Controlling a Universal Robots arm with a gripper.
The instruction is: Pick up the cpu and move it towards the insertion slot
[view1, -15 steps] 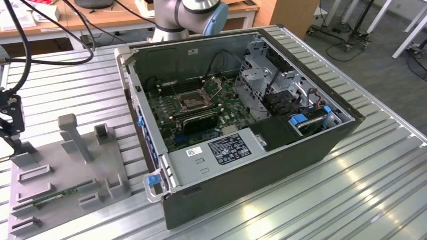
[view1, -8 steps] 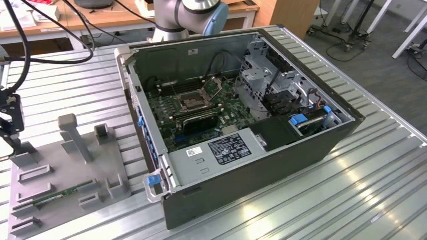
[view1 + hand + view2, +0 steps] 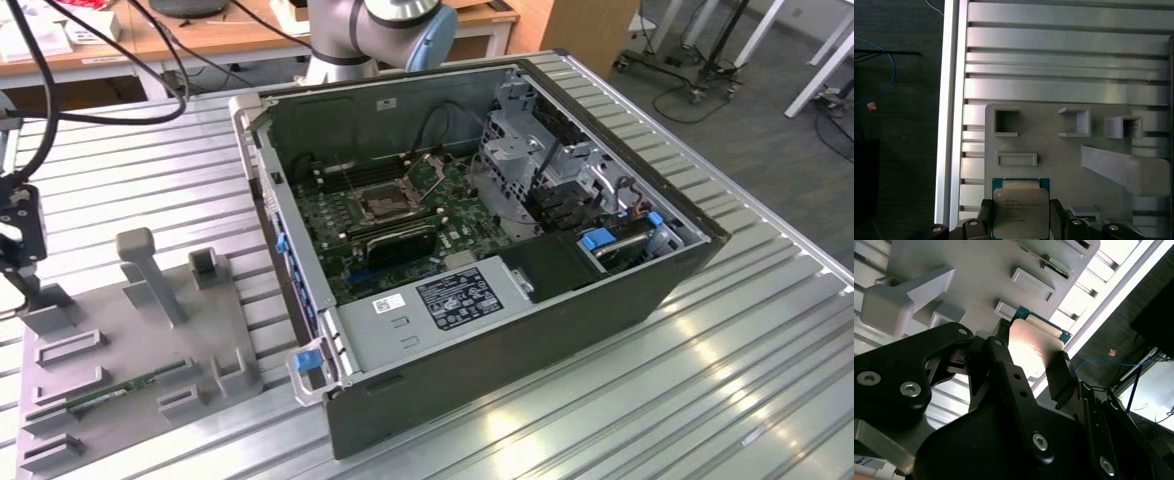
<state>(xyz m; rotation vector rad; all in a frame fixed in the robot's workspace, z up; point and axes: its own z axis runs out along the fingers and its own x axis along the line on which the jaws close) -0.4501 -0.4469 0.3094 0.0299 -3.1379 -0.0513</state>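
Observation:
The cpu [image 3: 1020, 207], a small square chip with a silvery top and a green rim, sits between my gripper's [image 3: 1020, 216] two black fingers, which press on its opposite edges. In the second wrist view the cpu [image 3: 1034, 340] shows the same grip, with one finger [image 3: 1000, 352] at each side, just over the grey fixture plate [image 3: 979, 285]. In the exterior view my gripper [image 3: 19, 268] hangs at the far left, over the fixture plate's [image 3: 147, 330] corner. The insertion slot [image 3: 387, 205] is the square socket on the green motherboard inside the open computer case, far to the exterior view's right of my gripper.
The dark computer case [image 3: 534, 300] lies open on the slatted metal table [image 3: 721, 380]. The fixture plate carries raised grey holders [image 3: 147, 275] and a long green memory stick [image 3: 120, 390]. Cables [image 3: 54, 100] hang near my gripper. The table edge [image 3: 949, 100] runs beside the fixture.

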